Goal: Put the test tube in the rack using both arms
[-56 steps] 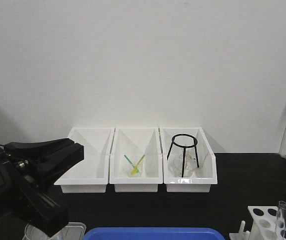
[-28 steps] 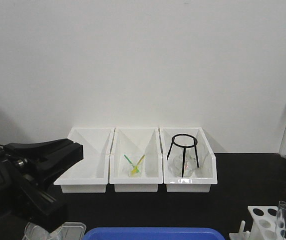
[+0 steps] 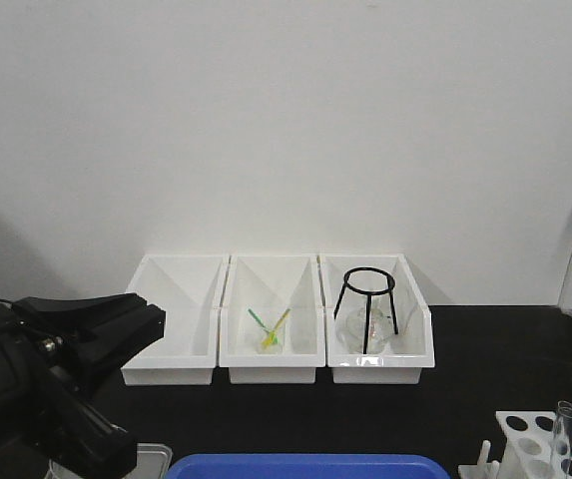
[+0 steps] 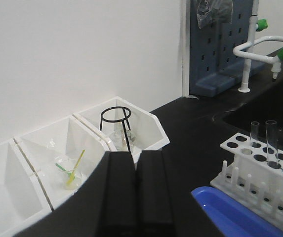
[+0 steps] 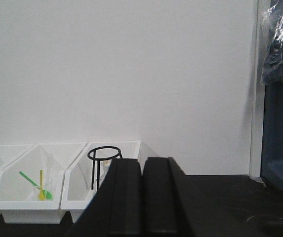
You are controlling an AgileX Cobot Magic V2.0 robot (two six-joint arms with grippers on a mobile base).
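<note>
A: Where are we in the job?

B: Done or nearly so, I'd judge. A tube (image 3: pixel 564 431) stands upright in the rack (image 3: pixel 527 439) at five o'clock in the front view. The left wrist view shows two clear tubes there, side by side in the far rows.

A: And the claws?

B: The left claw (image 4: pixel 136 190) is clenched, its black fingers pressed flat together with nothing between them. The right claw (image 5: pixel 142 195) is the same, clenched and bare. In the front view only the left arm (image 3: pixel 61 369) shows, at eight o'clock, well apart from the rack.

A: So what next?

B: If another tube is due, one must be found first; I see none lying loose. Otherwise the arms need only stay off the rack.

A: Materials?

B: Tubes are thin clear glass, round-rimmed, slippery and easily knocked. The rack is matte white plastic, holes in rows, short pegs along its near side. Behind, at twelve o'clock, are three glossy white bins (image 3: pixel 272 319); the right one holds a black wire stand (image 3: pixel 366 307) over a clear beaker. The bench is black; a blue tray (image 3: pixel 305 466) sits at six o'clock.
</note>
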